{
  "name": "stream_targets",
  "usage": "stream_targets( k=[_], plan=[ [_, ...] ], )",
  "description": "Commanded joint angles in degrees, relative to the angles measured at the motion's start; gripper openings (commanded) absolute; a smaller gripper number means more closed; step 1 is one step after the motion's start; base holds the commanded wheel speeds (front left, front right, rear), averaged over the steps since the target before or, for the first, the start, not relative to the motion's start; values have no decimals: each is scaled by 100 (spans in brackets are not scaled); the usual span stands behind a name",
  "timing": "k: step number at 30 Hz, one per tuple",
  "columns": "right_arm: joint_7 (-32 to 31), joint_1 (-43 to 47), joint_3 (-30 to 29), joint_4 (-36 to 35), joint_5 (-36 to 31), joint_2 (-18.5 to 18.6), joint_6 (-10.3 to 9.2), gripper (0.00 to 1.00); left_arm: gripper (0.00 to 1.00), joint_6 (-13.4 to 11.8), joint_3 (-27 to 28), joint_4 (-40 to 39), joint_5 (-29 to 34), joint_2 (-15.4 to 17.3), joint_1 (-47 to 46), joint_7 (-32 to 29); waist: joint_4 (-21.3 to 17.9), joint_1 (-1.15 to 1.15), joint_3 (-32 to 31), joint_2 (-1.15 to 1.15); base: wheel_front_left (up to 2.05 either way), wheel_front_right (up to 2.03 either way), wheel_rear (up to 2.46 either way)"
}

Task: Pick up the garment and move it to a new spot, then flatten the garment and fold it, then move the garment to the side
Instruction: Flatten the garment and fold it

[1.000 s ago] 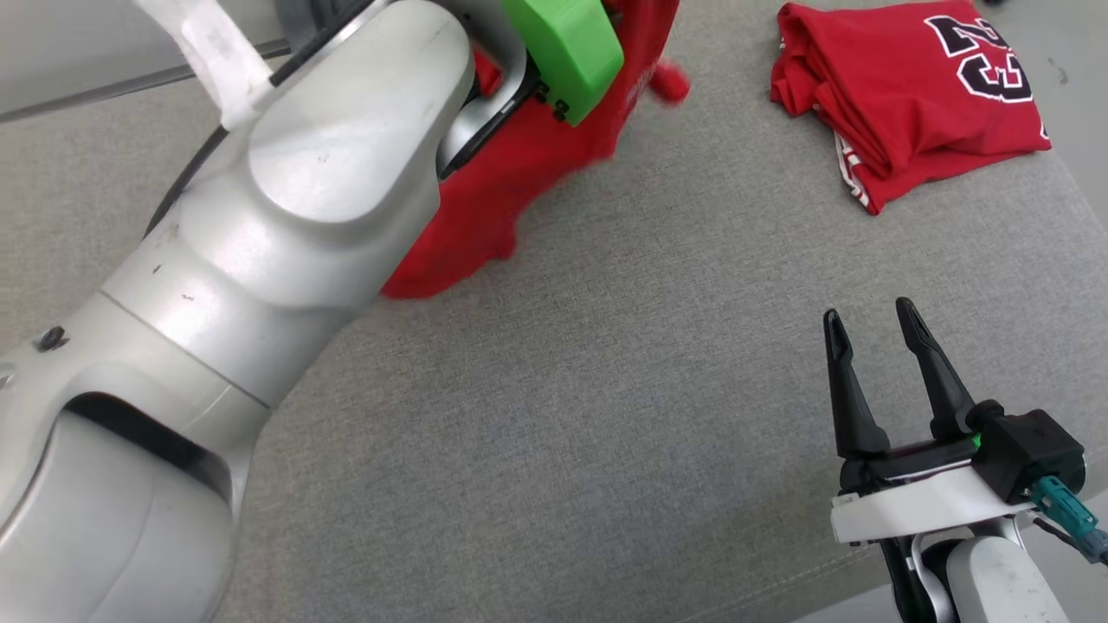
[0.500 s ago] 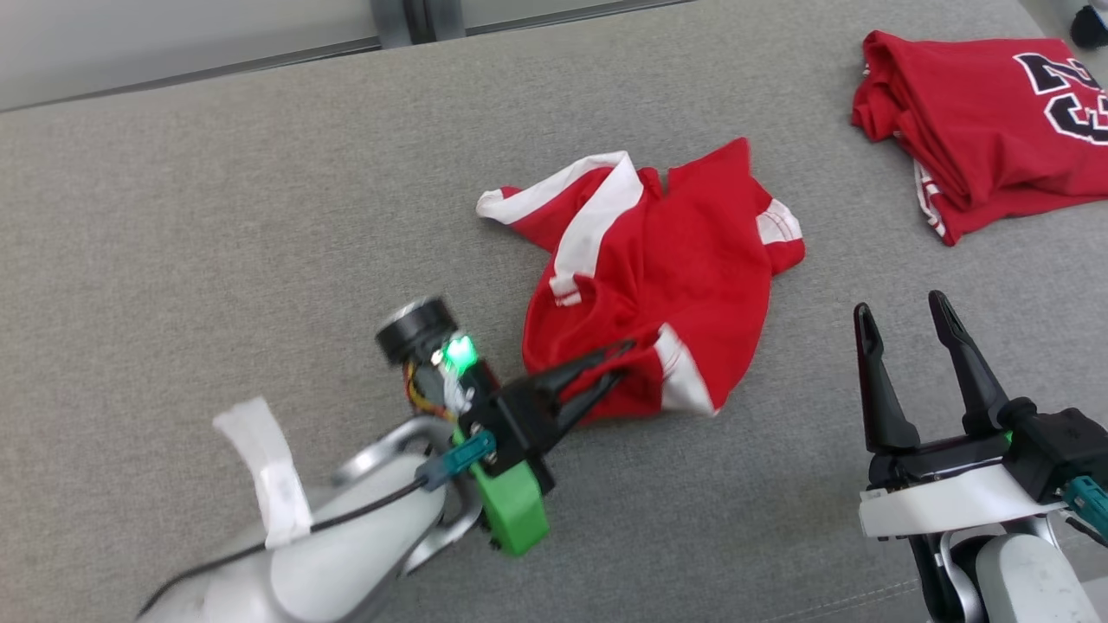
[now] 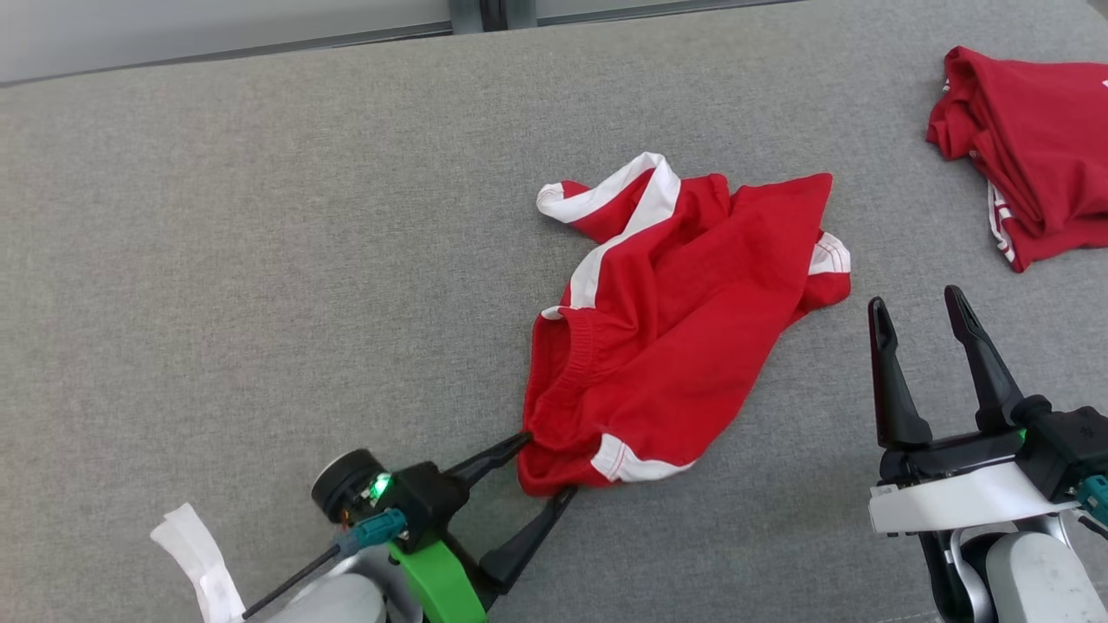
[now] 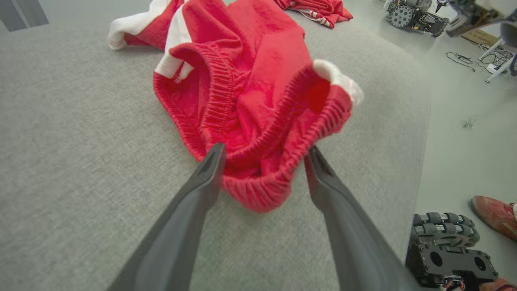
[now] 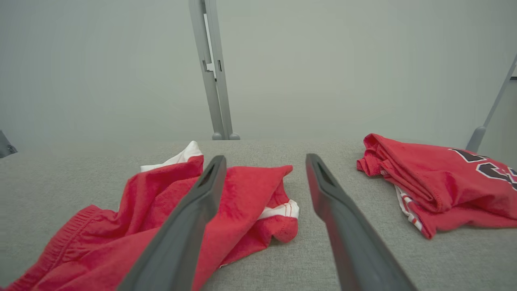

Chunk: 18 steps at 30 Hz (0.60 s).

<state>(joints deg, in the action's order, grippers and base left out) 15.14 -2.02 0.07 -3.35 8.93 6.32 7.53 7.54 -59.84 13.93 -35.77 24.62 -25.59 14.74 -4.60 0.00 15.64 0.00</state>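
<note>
Looking at the red garment (image 3: 684, 329), I find it crumpled mid-cushion (image 3: 260, 260), its long axis slanting from far right down to the waistband bunch at my nearer left gripper (image 3: 549, 464), fingers spread, flanking it and gripping nothing, while the right gripper (image 3: 915, 297) waits beside, spread and empty.

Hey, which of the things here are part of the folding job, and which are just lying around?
Job:
- red shorts, crumpled on the grey cushion
- left gripper, open, astride the waistband
- right gripper, open, apart from the shorts

Lying about:
- folded red jersey, far right on the cushion
- shoe on the floor
</note>
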Motion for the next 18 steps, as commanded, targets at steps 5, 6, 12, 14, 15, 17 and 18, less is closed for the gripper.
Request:
stream_targets(
  k=[5,6,12,14,15,17,18],
  plan=[
    [-2,64,-23,-29,18,7,-9,100,100,-49,197,-537,-751,261,395,-426,13,0,-8,0,0,0,0],
    [-2,75,-37,-35,21,13,-9,100,100,-50,254,-727,-928,284,457,-502,17,0,4,0,0,0,0],
    [-2,90,-83,-41,37,47,-9,100,100,-99,317,-1643,-1499,442,502,-1086,23,0,77,0,0,0,0],
    [-2,53,-80,-43,36,46,-9,100,100,-108,318,-1849,-1678,401,446,-1266,16,0,103,0,0,0,0],
    [-2,32,-68,-40,37,46,-9,100,100,-113,296,-1909,-1694,411,409,-1359,3,0,113,0,0,0,0],
    [-2,-23,-29,-21,36,48,-9,100,100,-171,215,-2013,-1687,485,330,-1624,-45,0,130,0,0,0,0],
    [-2,-50,-28,-25,24,43,-9,100,100,-232,164,-2069,-1645,525,308,-1765,-75,0,142,0,0,0,0]
  ],
)
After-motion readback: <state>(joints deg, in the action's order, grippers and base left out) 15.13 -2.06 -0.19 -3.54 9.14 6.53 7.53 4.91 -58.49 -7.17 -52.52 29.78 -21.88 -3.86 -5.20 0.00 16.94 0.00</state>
